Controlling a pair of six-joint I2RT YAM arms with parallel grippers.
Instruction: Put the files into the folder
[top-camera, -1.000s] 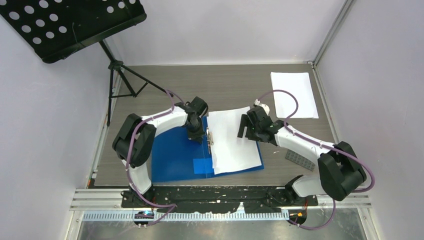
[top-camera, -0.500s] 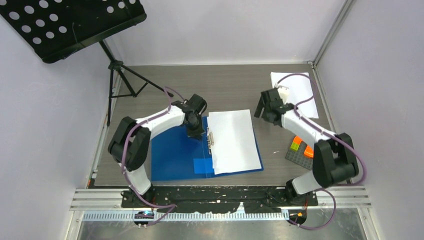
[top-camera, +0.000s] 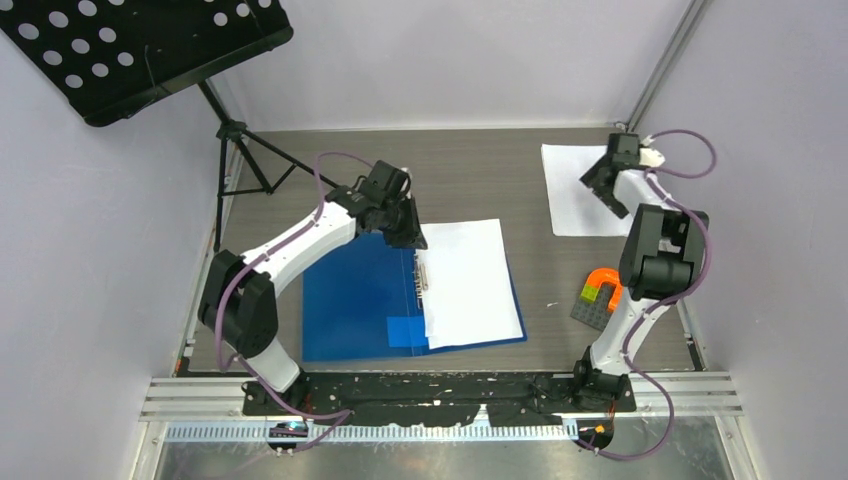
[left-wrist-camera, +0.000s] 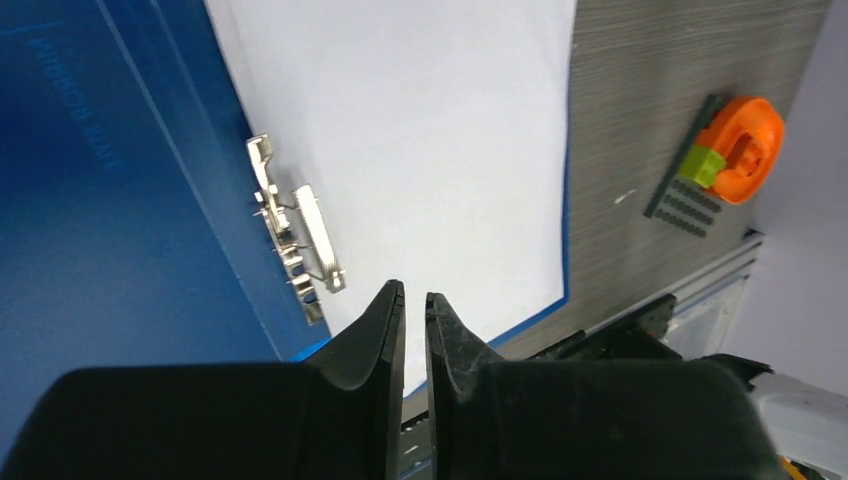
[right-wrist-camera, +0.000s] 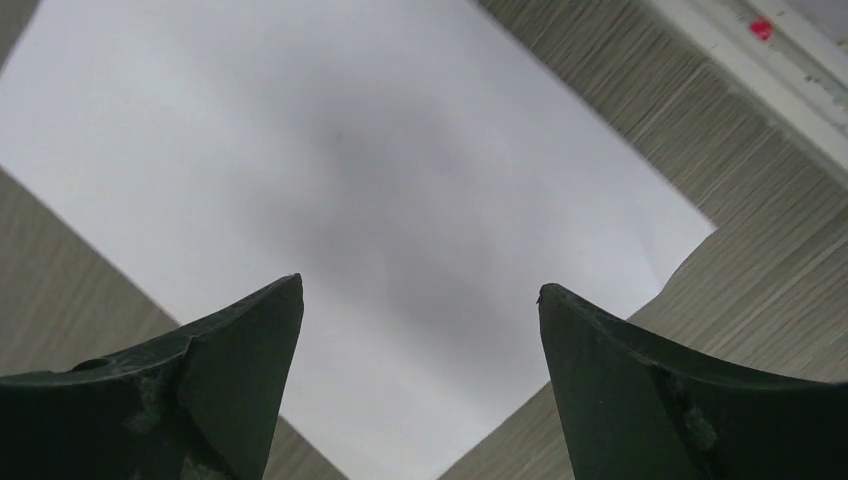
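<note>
The grey table bears a blue folder, a loose sheet and toy bricks.

One sheet lies in the folder, a second sheet behind and right

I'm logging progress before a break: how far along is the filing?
Done: a white sheet lies in the open blue folder, by its metal clip. In hand: nothing held; the right gripper, open, hovers over the paper at the table's far right; the left gripper, nearly closed and empty, hangs by the clip. Left: fetch that paper, file it.
</note>
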